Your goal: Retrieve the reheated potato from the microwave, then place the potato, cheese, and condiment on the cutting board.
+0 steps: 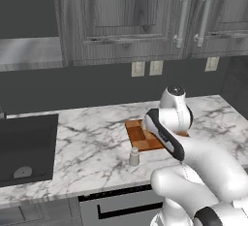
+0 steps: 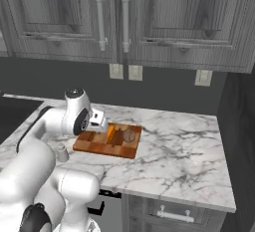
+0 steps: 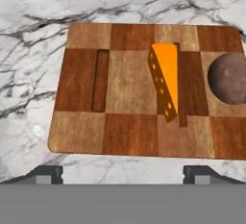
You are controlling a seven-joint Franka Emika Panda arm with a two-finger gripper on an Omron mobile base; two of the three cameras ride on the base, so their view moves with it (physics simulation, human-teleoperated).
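The checkered cutting board lies on the marble counter. On it an orange cheese wedge stands near the middle, and the round brown potato rests at the right end. My gripper hovers open above the board's near edge with nothing between its fingers. From the right base view the gripper hangs over the board, with cheese and potato beside it. The condiment shaker stands upright on the counter, just off the board. The microwave is out of view.
A black sink is set into the counter at the left. Wooden cabinets hang over the back wall with outlets. Bare marble stretches right of the board to the counter's end.
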